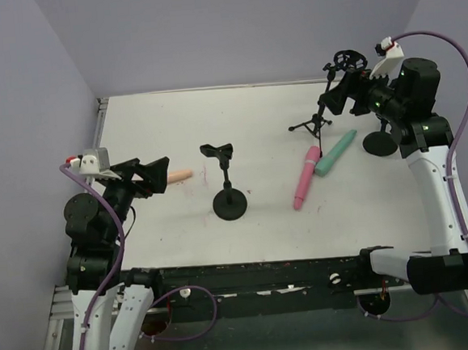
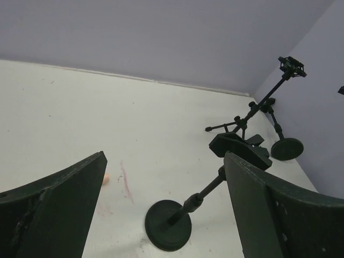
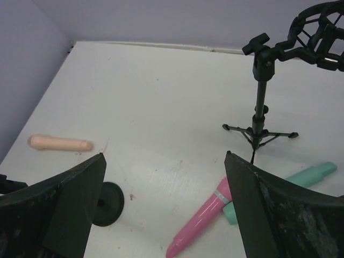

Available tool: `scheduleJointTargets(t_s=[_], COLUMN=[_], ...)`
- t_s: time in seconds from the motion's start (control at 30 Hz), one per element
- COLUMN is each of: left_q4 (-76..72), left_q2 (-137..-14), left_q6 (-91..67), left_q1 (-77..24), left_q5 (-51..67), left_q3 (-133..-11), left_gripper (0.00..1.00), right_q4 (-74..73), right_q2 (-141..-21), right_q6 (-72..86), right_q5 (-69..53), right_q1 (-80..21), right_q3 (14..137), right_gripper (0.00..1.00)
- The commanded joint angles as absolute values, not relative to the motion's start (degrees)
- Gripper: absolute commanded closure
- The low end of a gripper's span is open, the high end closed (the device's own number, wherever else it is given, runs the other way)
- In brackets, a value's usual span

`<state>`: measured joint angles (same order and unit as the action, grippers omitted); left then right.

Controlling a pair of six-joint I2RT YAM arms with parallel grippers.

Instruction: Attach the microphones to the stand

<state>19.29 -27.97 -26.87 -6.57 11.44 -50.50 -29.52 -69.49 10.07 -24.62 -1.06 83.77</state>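
The peach-beige microphone (image 1: 179, 176) lies on the white table at the left; my left gripper (image 1: 153, 175) hovers open and empty high above the table. The pink microphone (image 1: 305, 177) and the teal-green microphone (image 1: 336, 152) lie side by side at the right, the teal one's lower end by the pink one's upper end. A black round-base stand (image 1: 229, 200) with a clip on top stands mid-table. A tripod stand (image 1: 315, 124) with a shock mount stands at the back right. My right gripper (image 1: 337, 94) is open and empty, raised in front of the tripod. The right wrist view shows the pink microphone (image 3: 201, 217), the teal one (image 3: 301, 177) and the peach one (image 3: 59, 143).
A second black round base (image 1: 381, 143) sits at the right beside the right arm. The left wrist view shows the round-base stand (image 2: 168, 224), the tripod stand (image 2: 239, 124) and only the tip of the peach microphone (image 2: 106, 179). Purple walls close in the table.
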Motion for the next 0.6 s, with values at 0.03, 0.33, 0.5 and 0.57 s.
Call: scheduleJointTargets(t_s=[0.03, 0.33, 0.5, 0.57], left_q4=[17.9, 6.4, -12.4, -21.5], left_q2=[-24.5, -22.9, -23.5, -23.6], left_q6=[-28.9, -25.2, -31.4, -36.5], left_q1=[-6.8, -7.0, -7.5, -7.9], left_q5=[16.1, 34.8, 48.3, 49.4], left_q3=[-45.3, -37.7, -28.3, -23.1], left_gripper=[0.02, 0.02, 0.02, 0.02], right_q4=[-30.0, -40.7, -51.9, -51.7], right_q2=[-68.9, -69.7, -69.6, -69.8], right_q6=[9.7, -19.8, -41.9, -44.7], right_q5=[-25.2, -61.3, -73.1, -74.7], right_q1=[-1.0, -1.0, -1.1, -1.1], right_q3=[81.3, 77.6, 71.6, 68.1], right_gripper=[0.0, 0.0, 0.0, 0.0])
